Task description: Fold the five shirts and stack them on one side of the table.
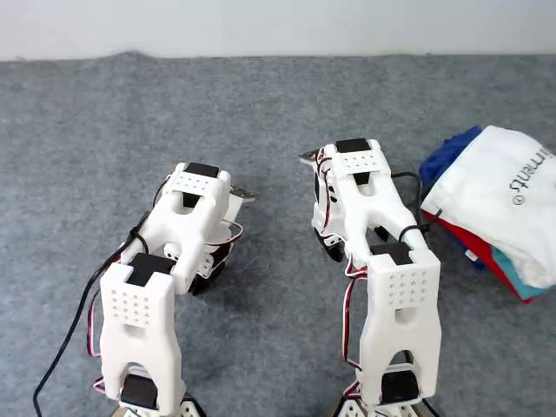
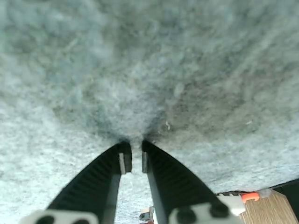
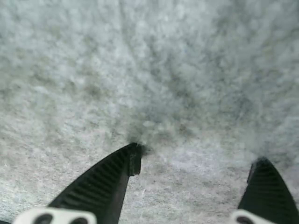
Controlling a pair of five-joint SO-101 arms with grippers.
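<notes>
Stack of shirts (image 1: 497, 204), at the surface's (image 1: 261, 104) edge: soft, light, limp; best pinched at a folded hem. Left claw (image 2: 135, 157) narrow, empty. Right claw (image 3: 198, 161) wide, empty.

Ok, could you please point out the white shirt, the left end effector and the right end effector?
white shirt (image 1: 497, 198): high view, middle of its top face.
left end effector (image 2: 136, 161): left wrist view, midway between its fingertips.
right end effector (image 3: 198, 161): right wrist view, midway between its fingertips.

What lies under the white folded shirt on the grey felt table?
Edges of dark blue cloth, red cloth and light blue cloth show beneath the white folded shirt. The rest is covered; their number is unclear.
</notes>
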